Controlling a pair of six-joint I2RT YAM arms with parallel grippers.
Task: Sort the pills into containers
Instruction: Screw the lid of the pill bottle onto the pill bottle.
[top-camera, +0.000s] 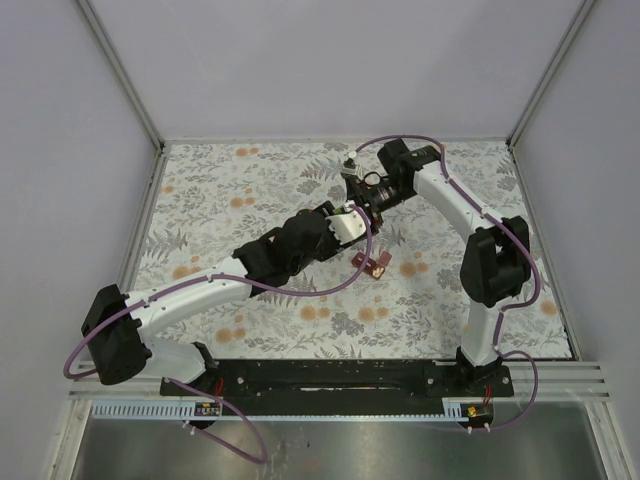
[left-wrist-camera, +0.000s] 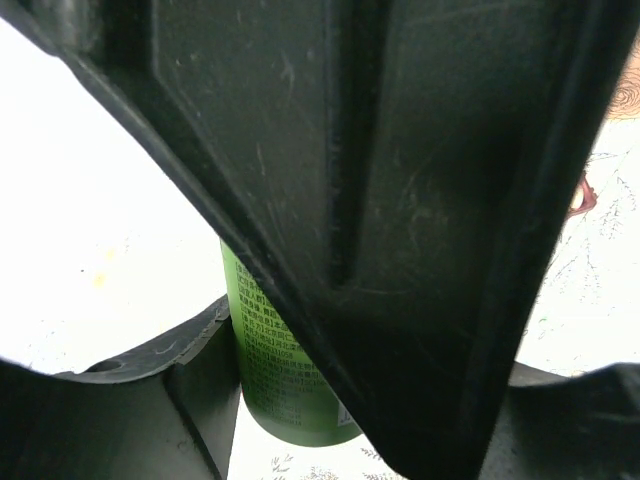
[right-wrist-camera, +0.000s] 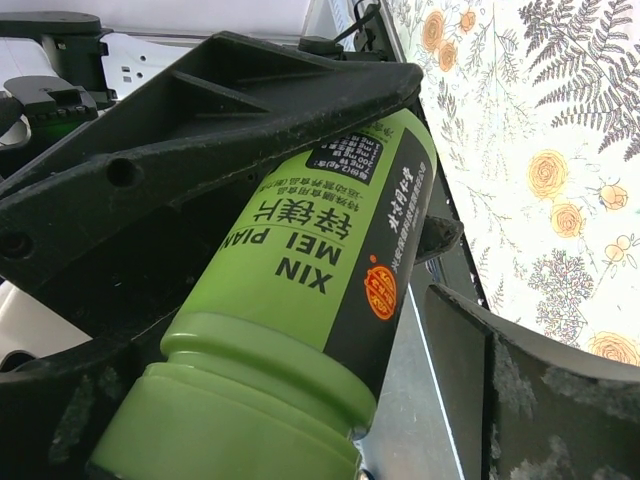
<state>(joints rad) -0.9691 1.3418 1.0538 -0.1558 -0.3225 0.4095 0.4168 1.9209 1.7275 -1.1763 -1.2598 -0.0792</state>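
Green bottle (right-wrist-camera: 290, 290) clamped in left end effector (left-wrist-camera: 282, 365), right end effector (right-wrist-camera: 400, 270) wide around it, red pill box (top-camera: 372, 264) near.

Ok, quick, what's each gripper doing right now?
Left gripper: closed on the green bottle.
Right gripper: open, jaws standing loosely around the same green bottle.

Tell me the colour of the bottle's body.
Bright green, with a black label panel; the bottle shows best in the right wrist view.
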